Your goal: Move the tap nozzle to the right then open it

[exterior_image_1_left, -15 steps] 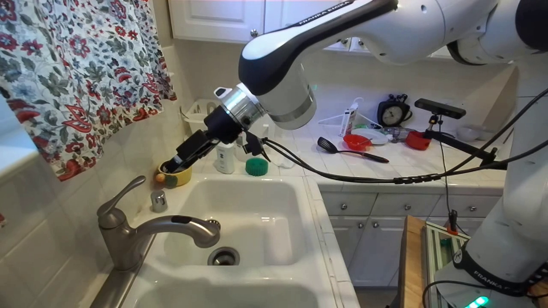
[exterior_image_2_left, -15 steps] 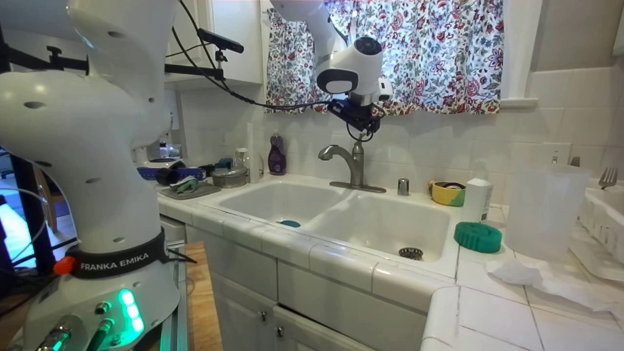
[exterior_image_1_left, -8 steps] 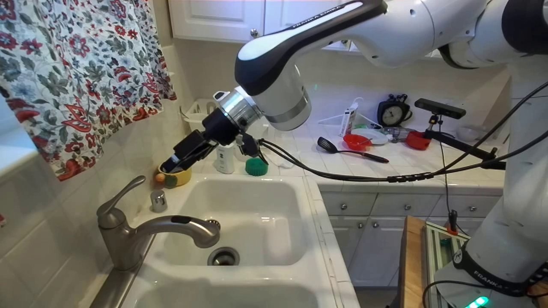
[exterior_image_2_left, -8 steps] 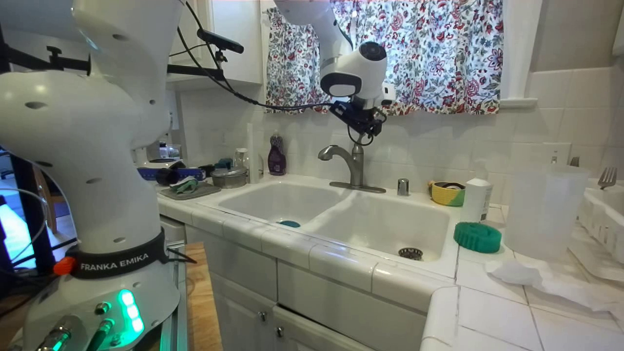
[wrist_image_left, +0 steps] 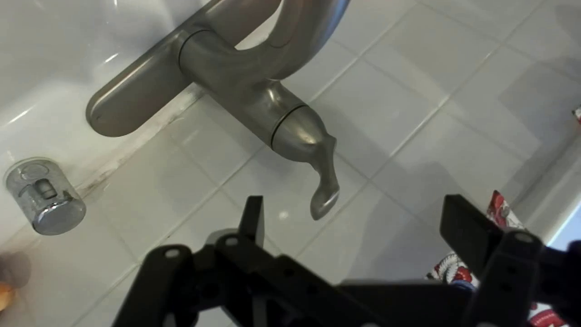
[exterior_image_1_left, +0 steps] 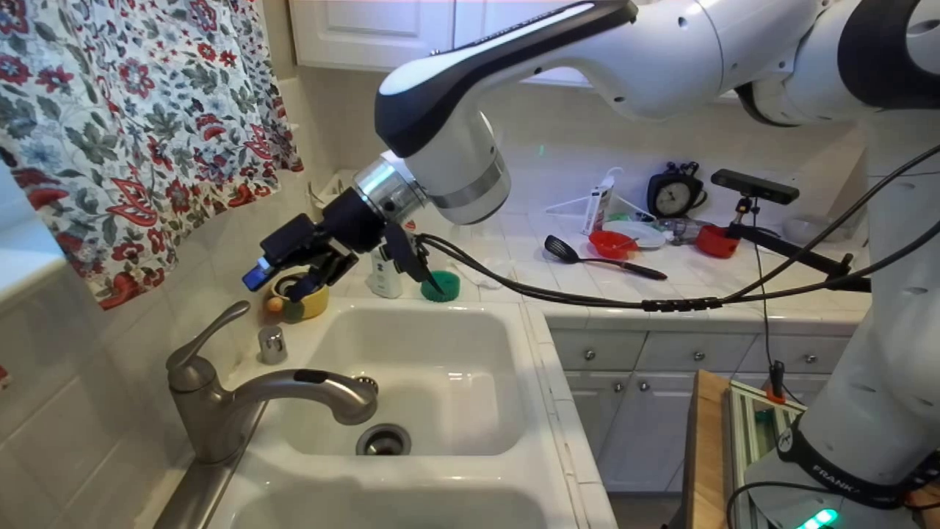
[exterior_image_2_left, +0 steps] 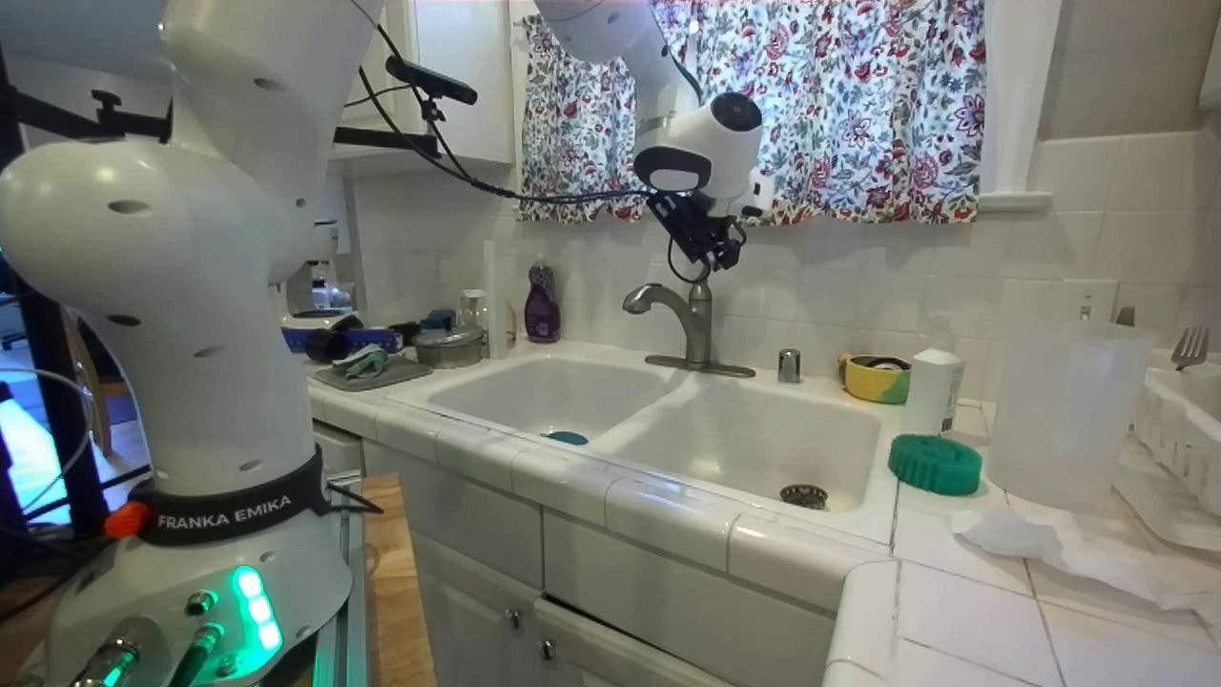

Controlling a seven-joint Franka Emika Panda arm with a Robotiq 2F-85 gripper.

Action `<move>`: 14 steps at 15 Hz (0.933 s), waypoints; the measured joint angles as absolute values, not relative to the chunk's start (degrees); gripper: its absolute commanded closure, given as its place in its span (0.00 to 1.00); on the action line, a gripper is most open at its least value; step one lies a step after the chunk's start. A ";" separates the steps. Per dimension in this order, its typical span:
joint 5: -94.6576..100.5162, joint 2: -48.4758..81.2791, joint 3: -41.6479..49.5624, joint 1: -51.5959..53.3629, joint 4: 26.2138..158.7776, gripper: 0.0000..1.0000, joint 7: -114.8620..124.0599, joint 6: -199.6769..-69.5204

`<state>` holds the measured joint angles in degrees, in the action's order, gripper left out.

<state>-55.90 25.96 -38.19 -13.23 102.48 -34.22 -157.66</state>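
Observation:
The brushed grey tap nozzle arches out from the faucet base in an exterior view [exterior_image_1_left: 308, 388] and in an exterior view [exterior_image_2_left: 663, 298]; it points over the sink. Its curved part is cut off at the top of the wrist view [wrist_image_left: 304, 36]. The lever handle [wrist_image_left: 324, 181] slants up from the faucet top and also shows in an exterior view [exterior_image_1_left: 209, 334]. My gripper [exterior_image_1_left: 279, 283] is open and empty, above the faucet. In the wrist view the lever tip lies ahead of and between the spread fingers [wrist_image_left: 358, 213], apart from both. In an exterior view the gripper [exterior_image_2_left: 720, 253] overlaps the lever.
A chrome cap [exterior_image_1_left: 272, 345] and a yellow bowl [exterior_image_1_left: 305, 297] stand beside the faucet. The tiled wall [wrist_image_left: 408, 127] and floral curtain [exterior_image_1_left: 147, 132] are close behind. A white bottle [exterior_image_1_left: 385, 273] and green scrubber [exterior_image_1_left: 440, 286] stand at the sink corner.
My gripper has kept its fingers open. The arm has reached forward toward the wall and window, nearer the lever. The faucet has not moved.

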 measured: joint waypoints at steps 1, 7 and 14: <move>-55.90 26.43 -38.21 -13.11 101.73 0.00 -32.61 -157.32; -61.84 27.00 -29.19 -6.04 97.85 0.20 -28.43 -153.49; -67.32 28.89 -21.51 0.39 94.62 0.41 -26.74 -150.27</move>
<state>-67.32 28.89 -21.51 0.39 94.62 -26.74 -150.27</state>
